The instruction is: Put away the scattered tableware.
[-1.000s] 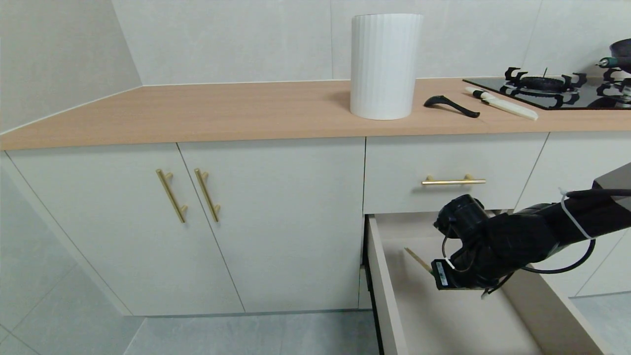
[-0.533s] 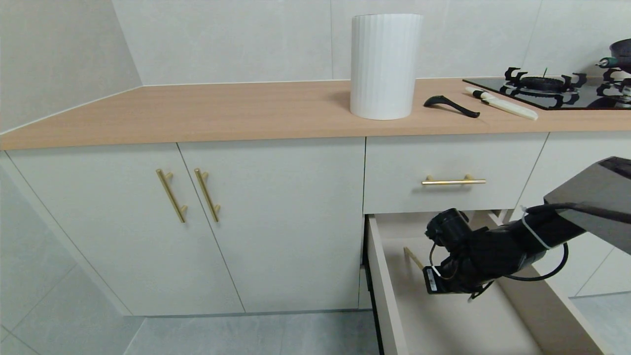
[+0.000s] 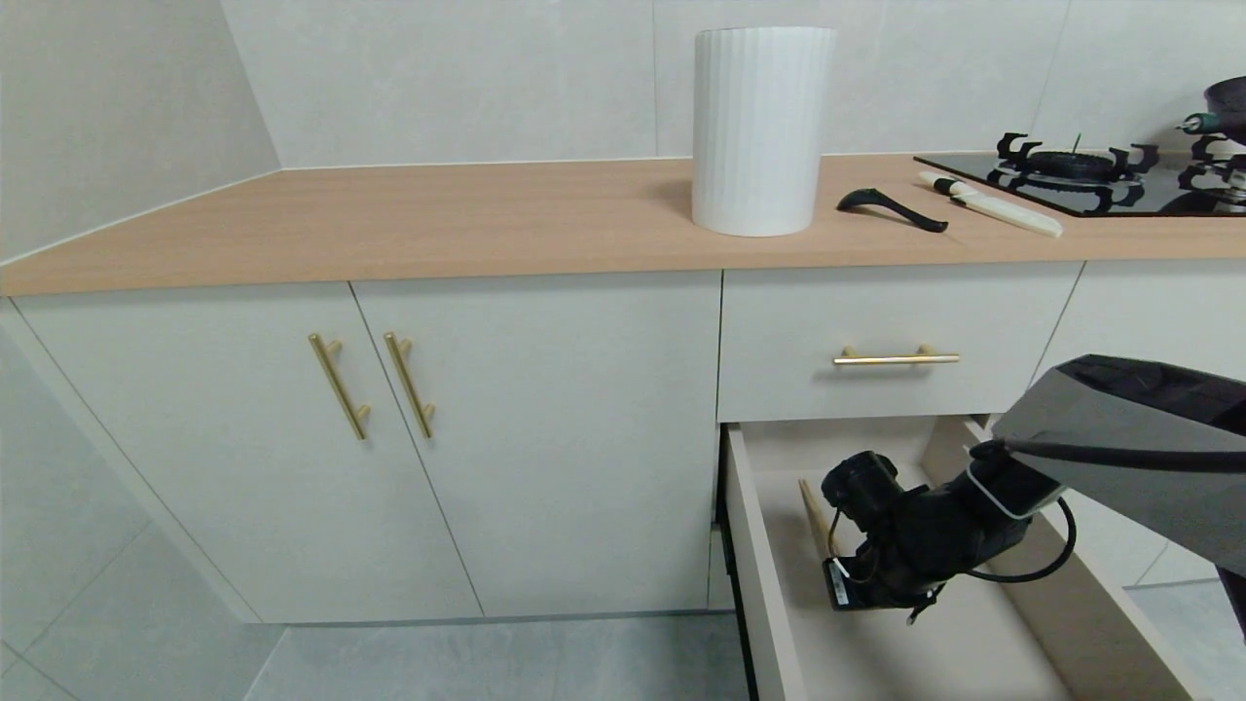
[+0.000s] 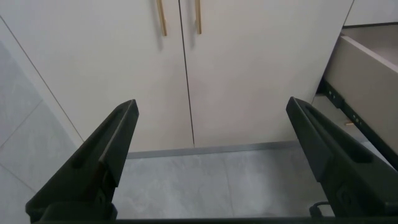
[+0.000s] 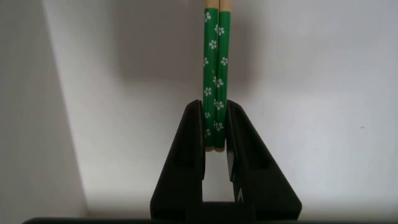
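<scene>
So from the head view, the counter (image 3: 438, 219) has a tall white ribbed canister (image 3: 762, 131) standing near its front edge, then a black spoon (image 3: 891, 208) and a white knife (image 3: 991, 204) lying just beside each other between the canister and the stove (image 3: 1081, 175) at the counter's right end. Under that, the lower drawer (image 3: 764, 584) is pulled out, and the right arm (image 3: 1012, 487) dips into it, wrist end down low by the drawer's left wall. A bit of the chopsticks (image 3: 811, 506) pokes out ahead of it, slanting toward the drawer's back left corner; can't tell if they touch the bottom. Left wrist view: the left gripper (image 4: 211, 107) has its fingers spread wide with nothing between them, hanging low in front of the two cabinet doors (image 4: 249, 62) with gold handles, grey floor (image 4: 217, 180) underneath, the open drawer's side just off to one edge. Right wrist view: the right gripper (image 5: 216, 115) is clamped on the butt end of the chopsticks, a green pair with little white flowers, held side by side and touching, sticking straight out over the pale drawer bottom, near one of its walls.
</scene>
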Tool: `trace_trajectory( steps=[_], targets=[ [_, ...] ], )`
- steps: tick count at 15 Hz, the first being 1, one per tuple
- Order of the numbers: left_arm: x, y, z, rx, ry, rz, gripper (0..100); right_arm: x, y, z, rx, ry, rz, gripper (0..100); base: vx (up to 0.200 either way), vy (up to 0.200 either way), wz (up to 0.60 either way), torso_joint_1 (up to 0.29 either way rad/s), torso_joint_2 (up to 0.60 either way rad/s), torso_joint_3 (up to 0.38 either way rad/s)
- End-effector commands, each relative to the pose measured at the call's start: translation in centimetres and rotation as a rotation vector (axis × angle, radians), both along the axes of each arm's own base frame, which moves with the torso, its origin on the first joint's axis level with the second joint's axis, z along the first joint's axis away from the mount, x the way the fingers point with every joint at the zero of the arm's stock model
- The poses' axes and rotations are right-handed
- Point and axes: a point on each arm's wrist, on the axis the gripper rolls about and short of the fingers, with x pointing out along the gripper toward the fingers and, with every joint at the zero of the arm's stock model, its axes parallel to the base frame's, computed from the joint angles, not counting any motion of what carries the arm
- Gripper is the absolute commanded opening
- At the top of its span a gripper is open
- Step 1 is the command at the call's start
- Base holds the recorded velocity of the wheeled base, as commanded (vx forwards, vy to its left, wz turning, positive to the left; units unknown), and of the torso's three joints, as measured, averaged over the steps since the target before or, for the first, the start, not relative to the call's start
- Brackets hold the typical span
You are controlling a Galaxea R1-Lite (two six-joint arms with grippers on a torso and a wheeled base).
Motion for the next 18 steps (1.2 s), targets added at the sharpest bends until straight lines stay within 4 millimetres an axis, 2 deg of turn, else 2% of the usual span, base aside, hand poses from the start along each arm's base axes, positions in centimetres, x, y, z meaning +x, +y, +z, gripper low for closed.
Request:
trace_trajectory(
  steps=[1,7,8,15,18],
  targets=[
    [0.0,0.0,0.0,0.000,0.000,-0.001,100,0.0,0.1,-1.0,-0.011,0.015,0.000,0,0.000,0.000,0.00,0.000,0.00,0.000],
    [0.0,0.0,0.0,0.000,0.000,-0.001,100,0.2,0.2,-1.1,-0.005,0.004,-0.003,0,0.000,0.000,0.00,0.000,0.00,0.000],
    [0.0,0.0,0.0,0.000,0.000,0.000,100,0.2,0.2,-1.1,-0.006,0.004,-0.002,100,0.000,0.000,0.00,0.000,0.00,0.000],
    [0.0,0.0,0.0,0.000,0.000,0.000,100,-0.2,0.4,-0.6,-0.004,-0.003,0.005,100,0.000,0.000,0.00,0.000,0.00,0.000],
    [0.0,0.0,0.0,0.000,0.000,-0.001,100,-2.1,0.2,3.5,0.014,-0.064,0.049,100,0.000,0.000,0.00,0.000,0.00,0.000]
  ],
)
